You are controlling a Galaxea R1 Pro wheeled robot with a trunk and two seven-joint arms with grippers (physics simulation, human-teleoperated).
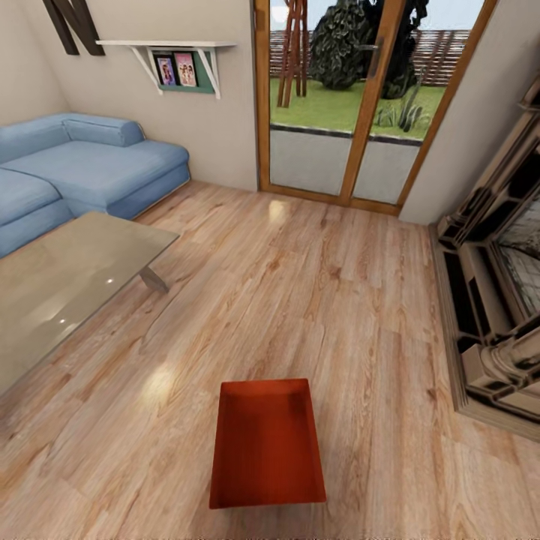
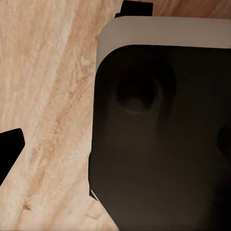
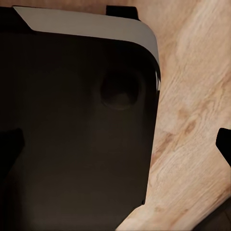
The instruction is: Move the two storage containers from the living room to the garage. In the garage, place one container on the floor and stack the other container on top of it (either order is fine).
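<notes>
Orange-red storage container (image 1: 267, 446) on wood-plank floor (image 1: 337, 300).

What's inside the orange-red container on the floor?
Nothing visible: the storage container on the wood-plank floor shows a bare bottom. The strip behind its near wall is hidden.

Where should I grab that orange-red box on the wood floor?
Take the storage container by its two long side walls, one end effector per side, coming from above. It lies open-topped and lidless, long axis pointing away from the robot, so both thin rims look exposed, with bare floor around it.
</notes>
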